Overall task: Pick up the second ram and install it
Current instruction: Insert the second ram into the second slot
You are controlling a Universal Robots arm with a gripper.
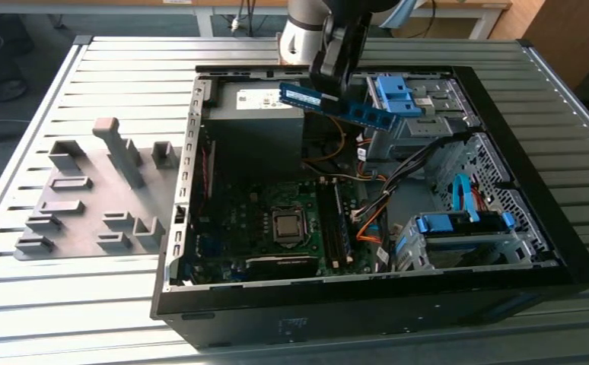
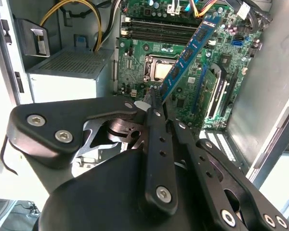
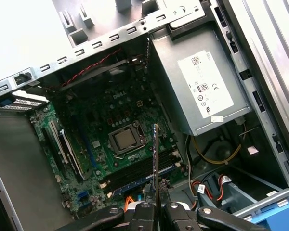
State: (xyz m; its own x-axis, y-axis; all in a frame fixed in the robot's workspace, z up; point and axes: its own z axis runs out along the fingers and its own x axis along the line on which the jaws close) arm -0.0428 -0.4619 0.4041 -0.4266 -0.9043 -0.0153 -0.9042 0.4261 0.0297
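Note:
The second ram [image 1: 337, 106], a long blue-green stick with a white label, hangs tilted above the open computer case [image 1: 188, 228], over the power supply's edge. My gripper [image 1: 327, 85] is shut on its middle. In the second wrist view the ram [image 2: 188, 53] juts from the fingertips [image 2: 155, 107] toward the green motherboard [image 2: 149, 48]. Seen edge-on in the first wrist view, the ram [image 3: 155, 154] sits in my gripper [image 3: 155, 201], above the memory slots [image 3: 135, 177] beside the processor socket [image 3: 123, 139].
A grey power supply [image 1: 259, 114] fills the case's back corner. Blue drive cages [image 1: 404, 95] [image 1: 462, 228] and loose cables [image 1: 376, 205] crowd the exterior view's right side. Grey holder blocks on a plate [image 1: 91, 201] lie outside the case on the slatted table [image 1: 71, 304].

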